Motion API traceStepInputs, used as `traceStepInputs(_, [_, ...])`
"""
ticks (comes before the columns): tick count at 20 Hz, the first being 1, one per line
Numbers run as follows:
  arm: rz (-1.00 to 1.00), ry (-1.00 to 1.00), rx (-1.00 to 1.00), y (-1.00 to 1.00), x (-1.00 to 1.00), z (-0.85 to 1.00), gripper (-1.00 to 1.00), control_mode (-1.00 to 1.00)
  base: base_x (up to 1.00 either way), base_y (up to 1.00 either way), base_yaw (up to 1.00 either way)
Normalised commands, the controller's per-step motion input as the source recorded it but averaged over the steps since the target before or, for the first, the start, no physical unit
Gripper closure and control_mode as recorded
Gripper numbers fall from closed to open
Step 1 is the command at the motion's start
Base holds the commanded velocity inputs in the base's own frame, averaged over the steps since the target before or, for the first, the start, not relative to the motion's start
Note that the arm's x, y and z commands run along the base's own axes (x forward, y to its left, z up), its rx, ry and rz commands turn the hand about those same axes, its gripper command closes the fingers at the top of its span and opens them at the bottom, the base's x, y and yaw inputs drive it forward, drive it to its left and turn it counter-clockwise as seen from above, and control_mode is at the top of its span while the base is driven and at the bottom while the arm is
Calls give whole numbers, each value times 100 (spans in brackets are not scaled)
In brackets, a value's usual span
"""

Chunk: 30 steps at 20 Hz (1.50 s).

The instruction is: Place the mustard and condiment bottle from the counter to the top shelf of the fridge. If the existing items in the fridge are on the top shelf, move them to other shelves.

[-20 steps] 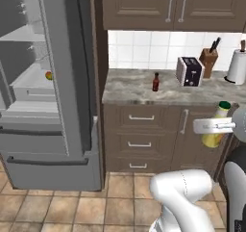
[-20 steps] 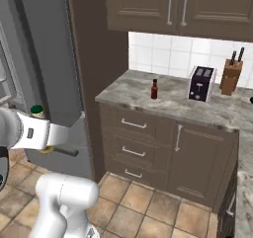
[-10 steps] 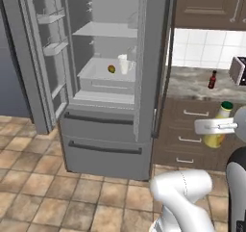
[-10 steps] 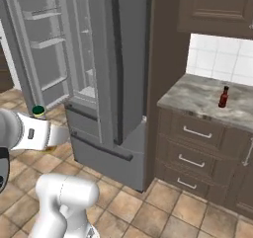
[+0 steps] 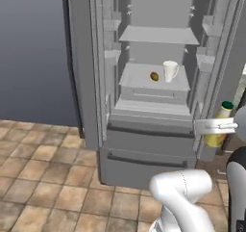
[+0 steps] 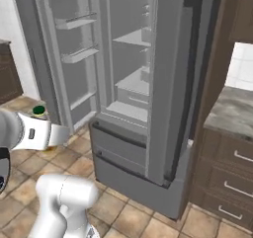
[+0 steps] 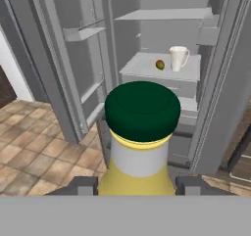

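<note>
The mustard (image 7: 140, 147) is clamped upright between the jaws of the gripper (image 7: 139, 185), which are spread wide around its sides. It is held before the open fridge (image 5: 158, 106).

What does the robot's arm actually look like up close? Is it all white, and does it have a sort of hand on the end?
Mostly white, yes. The arm is built of smooth, rounded, glossy white segments, like thick bent tubes, with a dark joint at the right edge of the left base view. At its end sits a boxy white gripper with small dark markings on its side. Its two finger tips are small, blocky and dark grey. No loose cables show.
</note>
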Motion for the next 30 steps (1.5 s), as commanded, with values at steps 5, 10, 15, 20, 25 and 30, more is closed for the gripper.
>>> traceStepInputs(5, [0,0,0,0,0,0,100,100,94,98,-35])
traceStepInputs(10, [0,0,0,0,0,0,100,100,85,65,-41])
traceStepInputs(15, [0,0,0,0,0,0,100,100,24,-36,-32])
traceStepInputs(20, [0,0,0,0,0,0,100,100,3,-28,-7])
traceStepInputs(25, [0,0,0,0,0,0,100,100,29,-6,-7])
traceStepInputs(30, [0,0,0,0,0,0,100,100,48,-13,-14])
